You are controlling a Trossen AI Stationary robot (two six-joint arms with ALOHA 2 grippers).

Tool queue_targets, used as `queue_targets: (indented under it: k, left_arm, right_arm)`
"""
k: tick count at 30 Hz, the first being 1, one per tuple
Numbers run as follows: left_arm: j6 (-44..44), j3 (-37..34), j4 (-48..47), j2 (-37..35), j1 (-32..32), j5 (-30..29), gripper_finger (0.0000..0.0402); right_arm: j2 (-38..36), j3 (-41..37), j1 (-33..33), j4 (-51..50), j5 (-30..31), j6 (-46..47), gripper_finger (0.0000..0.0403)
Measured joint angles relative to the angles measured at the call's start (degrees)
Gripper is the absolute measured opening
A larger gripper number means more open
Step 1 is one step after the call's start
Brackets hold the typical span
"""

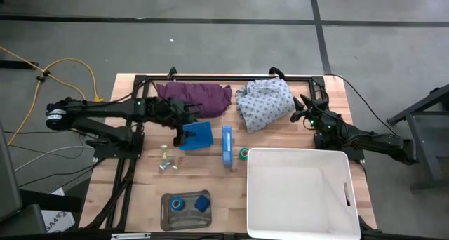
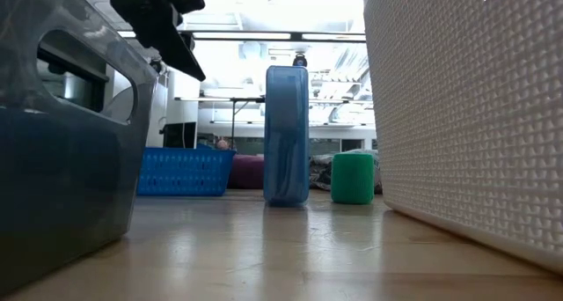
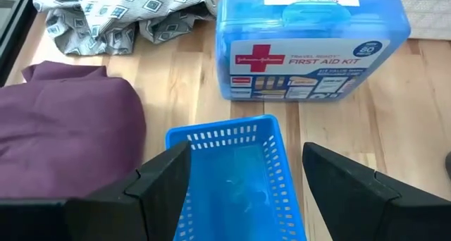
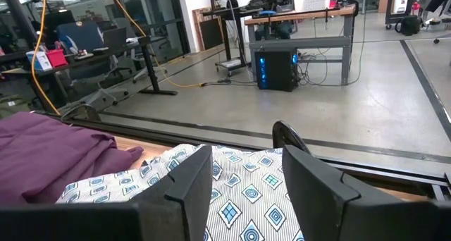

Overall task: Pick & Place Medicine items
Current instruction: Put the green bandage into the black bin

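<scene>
— Where's the left hand (image 1: 184,131) right now?

— Over the small blue basket (image 1: 197,135), its fingers (image 3: 165,181) spread wide to either side of the basket's near end. I can't tell whether they touch it. Straight ahead of that hand the blue first aid kit (image 1: 226,144) stands on edge on the surface (image 1: 133,191).

— And the medicine items?

— The green roll (image 1: 243,154) sits just past the kit, against the big white bin (image 1: 298,192). A few tiny pale vials (image 1: 166,162) lie on the wood just beside the hand, towards the front edge. Further that way, a grey tray (image 1: 170,217) holds a blue roll (image 1: 177,203) and a small blue block (image 1: 202,203).

— The right hand?

— The right hand (image 1: 303,118) hangs at the far side, fingers partly apart, holding nothing, right next to the patterned cloth (image 1: 264,102). A purple cloth (image 1: 196,96) lies beyond that.
</scene>
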Motion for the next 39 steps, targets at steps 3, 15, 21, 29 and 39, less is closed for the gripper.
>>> queue_targets:
  k: [3, 15, 21, 29, 39]
  left_arm:
    - [-0.6, 0.0, 0.0, 0.0, 0.0, 0.0, 0.0266]
    - [-0.7, 0.0, 0.0, 0.0, 0.0, 0.0, 0.0266]
    - [-0.8, 0.0, 0.0, 0.0, 0.0, 0.0, 0.0266]
    - [-0.8, 0.0, 0.0, 0.0, 0.0, 0.0, 0.0266]
    - [-0.8, 0.0, 0.0, 0.0, 0.0, 0.0, 0.0266]
  right_arm:
    - [0.0, 0.0, 0.0, 0.0, 0.0, 0.0, 0.016]
    - [0.0, 0.0, 0.0, 0.0, 0.0, 0.0, 0.016]
    - [0.0, 0.0, 0.0, 0.0, 0.0, 0.0, 0.016]
    - [0.0, 0.0, 0.0, 0.0, 0.0, 0.0, 0.016]
    - [0.0, 0.0, 0.0, 0.0, 0.0, 0.0, 0.016]
